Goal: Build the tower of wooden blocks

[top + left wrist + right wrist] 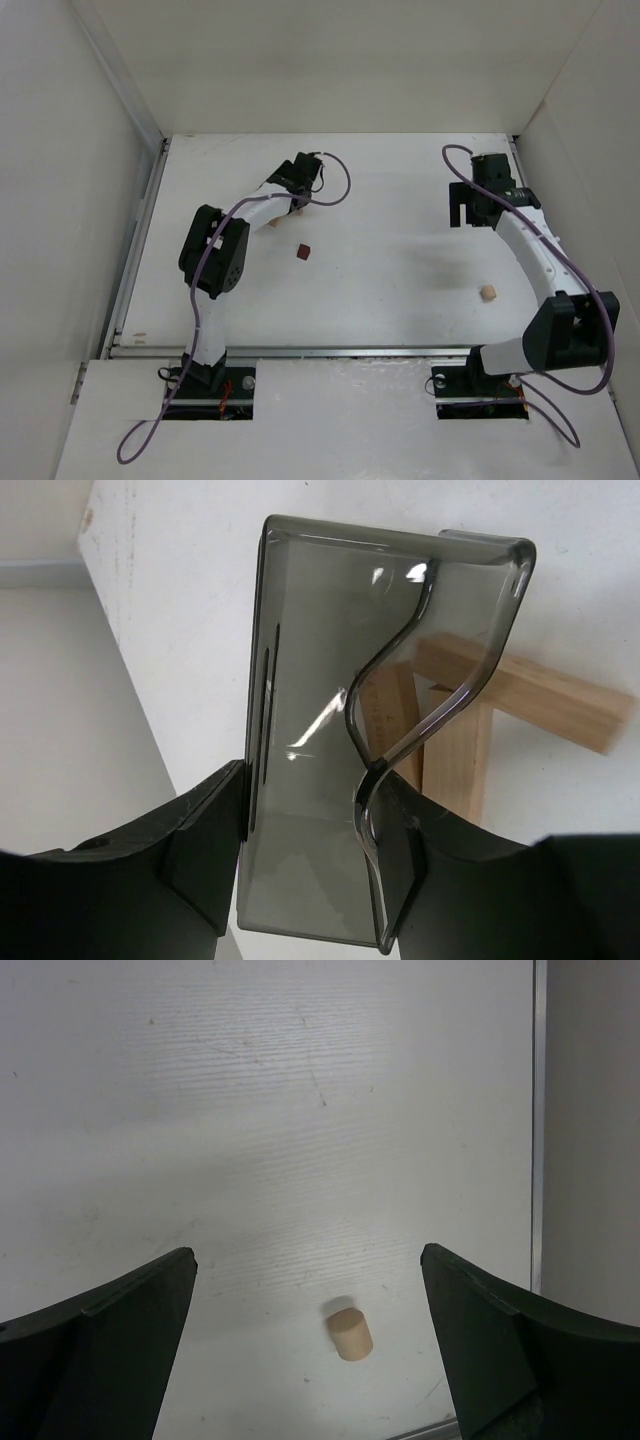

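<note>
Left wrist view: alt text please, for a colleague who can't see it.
The left gripper clamps a translucent grey rectangular plastic tray. Behind the tray, pale wood blocks lie side by side on the white table.

light: bright, even, from above; white table [400, 290] nearly washed out | shadows: soft, faint grey patches mid-table, small one beside the peg [350, 1336] | glare: white streaks on the smoky tray [310, 730] | focus: overhead sharp, wrist views soft at near edges
</note>
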You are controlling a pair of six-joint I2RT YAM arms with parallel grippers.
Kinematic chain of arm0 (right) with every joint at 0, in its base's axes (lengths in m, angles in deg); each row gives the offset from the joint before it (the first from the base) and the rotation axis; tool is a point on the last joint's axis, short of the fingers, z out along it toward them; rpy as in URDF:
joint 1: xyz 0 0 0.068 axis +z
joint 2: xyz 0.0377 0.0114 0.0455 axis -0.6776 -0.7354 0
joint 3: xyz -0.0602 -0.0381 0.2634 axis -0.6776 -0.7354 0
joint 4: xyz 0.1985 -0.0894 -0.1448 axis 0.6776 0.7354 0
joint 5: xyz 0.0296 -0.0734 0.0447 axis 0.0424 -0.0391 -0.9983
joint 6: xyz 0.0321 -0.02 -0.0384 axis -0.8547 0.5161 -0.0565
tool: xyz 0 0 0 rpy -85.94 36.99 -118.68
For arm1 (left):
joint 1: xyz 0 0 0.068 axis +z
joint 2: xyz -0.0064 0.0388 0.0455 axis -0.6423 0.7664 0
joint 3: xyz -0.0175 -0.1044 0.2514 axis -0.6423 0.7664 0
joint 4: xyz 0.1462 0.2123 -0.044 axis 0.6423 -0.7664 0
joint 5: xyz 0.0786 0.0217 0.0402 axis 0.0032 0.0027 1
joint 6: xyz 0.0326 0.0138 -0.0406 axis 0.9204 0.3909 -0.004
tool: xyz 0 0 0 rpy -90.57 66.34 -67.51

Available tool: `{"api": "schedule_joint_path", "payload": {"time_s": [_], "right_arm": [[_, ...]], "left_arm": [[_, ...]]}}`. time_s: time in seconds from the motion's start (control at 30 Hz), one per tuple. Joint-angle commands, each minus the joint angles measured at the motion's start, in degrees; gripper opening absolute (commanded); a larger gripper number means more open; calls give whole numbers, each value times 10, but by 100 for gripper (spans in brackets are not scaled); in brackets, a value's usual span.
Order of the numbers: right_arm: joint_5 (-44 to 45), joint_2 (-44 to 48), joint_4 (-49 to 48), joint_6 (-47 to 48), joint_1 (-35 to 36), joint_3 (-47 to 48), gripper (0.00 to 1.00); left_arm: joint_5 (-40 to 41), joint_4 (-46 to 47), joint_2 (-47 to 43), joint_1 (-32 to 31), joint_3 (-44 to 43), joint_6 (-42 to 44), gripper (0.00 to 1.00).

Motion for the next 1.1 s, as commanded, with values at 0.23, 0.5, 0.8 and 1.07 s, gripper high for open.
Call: {"api": "schedule_joint_path", "payload": {"time_s": [0.23, 0.5, 0.8, 1.07], "right_arm": [[-37, 72, -46, -24, -9, -33, 100], [-15, 7, 66, -92, -56, 59, 100], [-42, -15, 95, -109, -74, 73, 100], [-42, -4, 102, -126, -96, 67, 100]], "left_arm": [[-53, -41, -111, 18, -53, -68, 0], [-536, -208, -105, 214, -145, -161, 0], [-914, -304, 49, 396, -145, -116, 0], [-1112, -376, 152, 457, -155, -58, 0]]}}
